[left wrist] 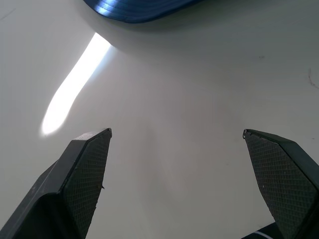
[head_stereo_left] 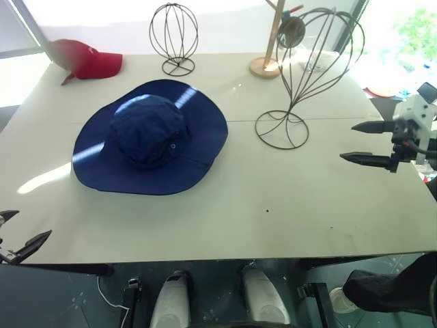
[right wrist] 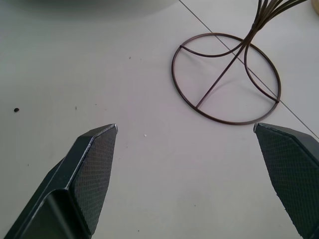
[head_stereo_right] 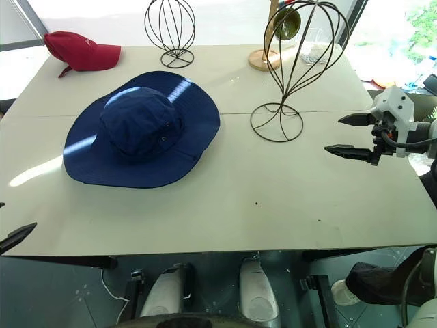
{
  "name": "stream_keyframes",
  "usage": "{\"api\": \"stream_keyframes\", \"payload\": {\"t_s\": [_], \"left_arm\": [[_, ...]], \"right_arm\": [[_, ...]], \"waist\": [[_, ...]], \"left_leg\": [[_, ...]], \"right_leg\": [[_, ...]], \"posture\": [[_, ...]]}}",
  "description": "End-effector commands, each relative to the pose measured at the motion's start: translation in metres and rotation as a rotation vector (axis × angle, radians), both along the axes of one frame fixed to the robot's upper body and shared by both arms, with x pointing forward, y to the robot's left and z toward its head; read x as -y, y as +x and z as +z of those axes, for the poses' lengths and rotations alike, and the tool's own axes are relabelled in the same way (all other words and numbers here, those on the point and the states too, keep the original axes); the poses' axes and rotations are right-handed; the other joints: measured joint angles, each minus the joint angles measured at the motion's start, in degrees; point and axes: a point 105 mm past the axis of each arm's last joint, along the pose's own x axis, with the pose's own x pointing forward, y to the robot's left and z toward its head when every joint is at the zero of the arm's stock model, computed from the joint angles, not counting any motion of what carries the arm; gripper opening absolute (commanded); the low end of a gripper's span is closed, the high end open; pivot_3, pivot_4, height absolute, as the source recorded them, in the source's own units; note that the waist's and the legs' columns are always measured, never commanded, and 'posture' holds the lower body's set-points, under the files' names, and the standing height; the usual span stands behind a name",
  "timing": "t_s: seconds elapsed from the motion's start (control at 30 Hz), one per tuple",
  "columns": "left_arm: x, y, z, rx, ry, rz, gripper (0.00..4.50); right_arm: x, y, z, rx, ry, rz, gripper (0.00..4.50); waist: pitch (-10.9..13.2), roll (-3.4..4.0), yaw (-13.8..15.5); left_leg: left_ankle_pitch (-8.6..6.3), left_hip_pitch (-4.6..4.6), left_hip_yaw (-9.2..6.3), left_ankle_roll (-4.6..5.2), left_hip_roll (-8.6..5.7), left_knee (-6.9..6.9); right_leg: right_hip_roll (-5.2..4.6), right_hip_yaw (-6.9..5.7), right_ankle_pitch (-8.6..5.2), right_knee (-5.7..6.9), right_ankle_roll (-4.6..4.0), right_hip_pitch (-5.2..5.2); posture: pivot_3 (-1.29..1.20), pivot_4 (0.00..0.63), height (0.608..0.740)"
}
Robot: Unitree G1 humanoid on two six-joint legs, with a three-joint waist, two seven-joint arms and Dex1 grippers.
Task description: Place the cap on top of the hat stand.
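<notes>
Left end effector (left wrist: pixel 177 137) spread, empty, cap (head_stereo_left: pixel 150 135) ahead on desk (head_stereo_left: pixel 273 198). Right end effector (head_stereo_left: pixel 363 142) spread, empty, hat stand (head_stereo_left: pixel 307 75) just ahead.

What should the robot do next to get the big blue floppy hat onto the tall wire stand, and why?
Probably reach the open left gripper forward to the near brim of the navy blue fabric sun hat. The hat lies flat on the white table, untouched, and the tall dark wire hat stand is bare. The open right gripper hangs beside the stand's base, farther from the hat.

navy cap (head_stereo_left: pixel 150 137) flat beside upright hat stand (head_stereo_left: pixel 311 75)
</notes>
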Motion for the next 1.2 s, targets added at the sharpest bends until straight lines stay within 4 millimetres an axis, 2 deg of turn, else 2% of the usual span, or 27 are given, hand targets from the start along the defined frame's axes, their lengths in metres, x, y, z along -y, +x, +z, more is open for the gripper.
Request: {"api": "stream_keyframes", "payload": {"t_s": [0.03, 0.17, 0.3, 0.47, 0.6, 0.77, 0.9, 1.03, 1.2], "left_arm": [[-0.001, -0.001, 0.010, 0.025, 0.026, -0.011, 4.42], [-0.002, 0.003, 0.012, 0.038, 0.025, 0.001, 4.42], [0.002, 0.015, 0.012, 0.030, 0.066, -0.057, 4.42], [0.010, 0.025, 0.026, 0.041, 0.133, -0.171, 4.42], [0.035, 0.038, 0.049, 0.106, 0.289, -0.357, 4.42], [0.067, 0.048, 0.062, 0.176, 0.458, -0.577, 4.42], [0.104, 0.065, 0.055, 0.223, 0.513, -0.730, 4.42], [0.117, 0.074, 0.044, 0.230, 0.542, -0.802, 4.42], [0.133, 0.085, 0.024, 0.235, 0.626, -0.906, 4.42]], "right_arm": [[0.004, -0.002, 0.009, 0.042, -0.002, -0.004, 4.50], [0.004, -0.001, 0.010, 0.046, 0.014, -0.009, 4.50], [0.004, 0.001, 0.008, 0.018, 0.017, -0.010, 4.50], [-0.001, -0.004, 0.020, 0.026, 0.021, 0.027, 4.50], [-0.022, -0.023, 0.037, 0.020, 0.064, 0.127, 4.50], [-0.052, -0.056, 0.037, -0.041, 0.063, 0.247, 4.50], [-0.080, -0.082, 0.027, -0.102, 0.086, 0.321, 4.50], [-0.091, -0.094, 0.023, -0.120, 0.088, 0.324, 4.50], [-0.097, -0.099, 0.021, -0.112, 0.088, 0.305, 4.50]], "waist": [[0.0, 0.00, 0.0], [0.0, 0.00, 0.0], [0.0, 0.00, 0.1], [0.0, 0.00, 0.0], [0.0, 0.05, 0.1], [0.0, 0.04, 0.3], [0.0, 0.06, 0.4], [0.0, 0.05, 0.2], [0.0, 0.04, 0.3]], "left_leg": [[0.00, 0.00, 0.00, 0.00, 0.00, 0.00], [0.00, 0.01, 0.00, 0.00, 0.00, 0.02], [0.00, 0.01, 0.00, 0.00, 0.00, 0.08], [0.01, 0.05, 0.00, 0.00, 0.00, 0.09], [0.01, 0.04, 0.01, 0.00, 0.00, 0.08], [0.01, 0.05, 0.00, 0.00, 0.01, 0.07], [0.01, 0.09, 0.01, 0.00, 0.00, 0.16], [0.01, 0.10, 0.01, 0.01, 0.01, 0.17], [0.02, 0.12, 0.00, 0.01, 0.01, 0.18]], "right_leg": [[0.00, 0.00, 0.00, 0.00, 0.00, 0.00], [0.01, 0.00, 0.00, 0.04, 0.00, 0.00], [0.01, 0.00, 0.00, 0.12, 0.00, 0.01], [0.03, 0.00, 0.00, 0.24, 0.00, -0.01], [0.03, 0.02, -0.01, 0.38, 0.01, -0.07], [0.03, 0.01, -0.02, 0.43, 0.01, -0.07], [0.03, 0.02, -0.02, 0.46, 0.02, -0.01], [0.06, 0.02, -0.01, 0.49, 0.04, 0.00], [0.09, 0.03, 0.00, 0.53, 0.06, 0.01]], "posture": [[0.00, 0.150, 0.739], [0.00, 0.150, 0.739], [0.00, 0.150, 0.739], [0.00, 0.150, 0.739], [0.00, 0.150, 0.739], [0.00, 0.150, 0.739], [0.00, 0.150, 0.739], [0.00, 0.150, 0.739], [0.00, 0.150, 0.739]]}}
